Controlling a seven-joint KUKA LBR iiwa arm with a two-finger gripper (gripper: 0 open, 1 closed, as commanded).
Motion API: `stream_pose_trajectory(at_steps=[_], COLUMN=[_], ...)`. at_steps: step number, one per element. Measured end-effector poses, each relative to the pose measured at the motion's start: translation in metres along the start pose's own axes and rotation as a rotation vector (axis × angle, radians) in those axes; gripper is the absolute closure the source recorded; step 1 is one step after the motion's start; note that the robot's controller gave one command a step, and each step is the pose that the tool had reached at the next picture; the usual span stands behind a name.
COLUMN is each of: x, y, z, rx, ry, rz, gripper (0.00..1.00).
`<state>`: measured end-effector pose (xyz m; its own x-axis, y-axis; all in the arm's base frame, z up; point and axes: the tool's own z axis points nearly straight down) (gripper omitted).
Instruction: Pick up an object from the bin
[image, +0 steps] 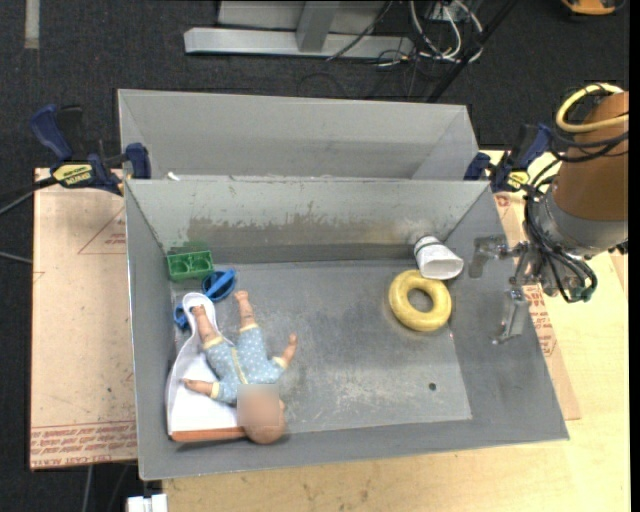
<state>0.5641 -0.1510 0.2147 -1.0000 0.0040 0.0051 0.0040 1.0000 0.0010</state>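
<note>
My gripper (505, 318) hangs over the sloping right wall of the bin, with nothing seen in it. Near it, on the bin floor to its left, lies a yellow ring (419, 301) shaped like a doughnut. Just above the ring, a small white cup (438, 259) lies on its side against the back right corner, touching or nearly touching the ring.
A baby doll in blue spotted clothes (240, 365) lies on a white dustpan-like thing at the front left. Behind it sit a green block (189, 264) and a blue piece (218, 284). The orange-covered arm stands outside the right rim.
</note>
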Motion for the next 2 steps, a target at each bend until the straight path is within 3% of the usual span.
stream_pose_trajectory(at_steps=[1, 2], x=[-0.001, -0.011], y=[0.001, 0.009], z=[-0.005, 0.053], rx=[0.001, 0.001], ry=[-0.007, -0.012], rz=[-0.004, 0.046], gripper=[0.0, 0.0])
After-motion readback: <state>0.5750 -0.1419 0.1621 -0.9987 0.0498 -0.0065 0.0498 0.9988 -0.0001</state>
